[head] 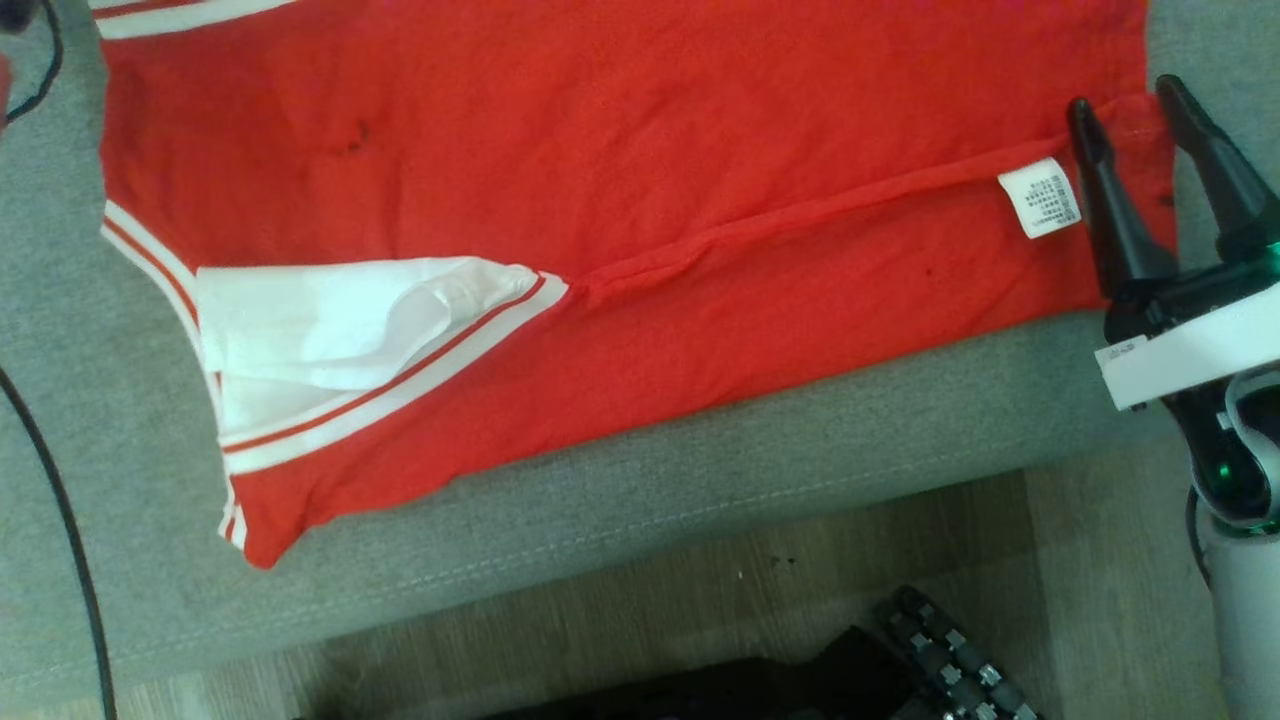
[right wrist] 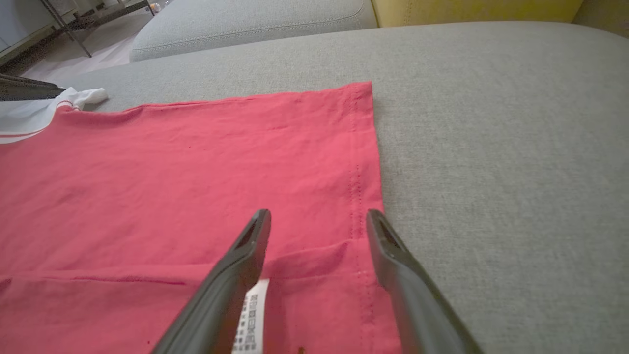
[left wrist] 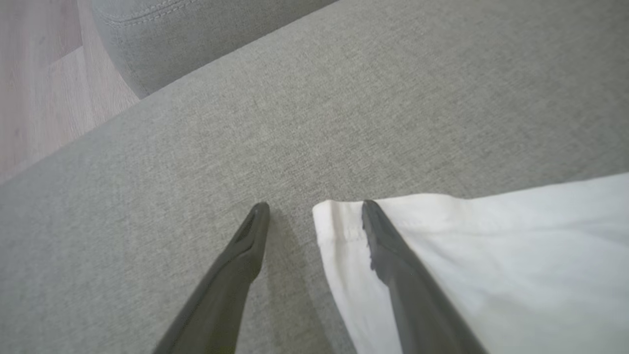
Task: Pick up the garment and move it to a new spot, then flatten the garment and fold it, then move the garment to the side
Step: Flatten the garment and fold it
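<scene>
Currently in hand: I judge this the flatten-and-fold step. The garment (head: 620, 180) lies spread on the grey cushion (head: 700, 450), and its near long edge looks turned over, since the care label (head: 1040, 197) faces up.
Right gripper (right wrist: 318, 212): fingers apart, nothing between them, low over the hem (right wrist: 361, 162) corner.
Relative to right fingers: red cloth and the label lie under the finger at the right wrist view's left. The hem stitching lies between the two fingers, and bare cushion lies under the other.
Left gripper (left wrist: 314, 205): fingers apart, empty.
Relative to left fingers: the white sleeve (left wrist: 491, 246) edge lies under one finger and bare cushion under the other. I cannot tell whether the tip touches cloth.
Next move, my judgement: lower both grippers, slide one finger under the cloth edge at each end and close. Then lift together and carry the edge across evenly.
Watch: a ridge (head: 800, 215) runs from sleeve to label. I would smooth it before creasing.
</scene>
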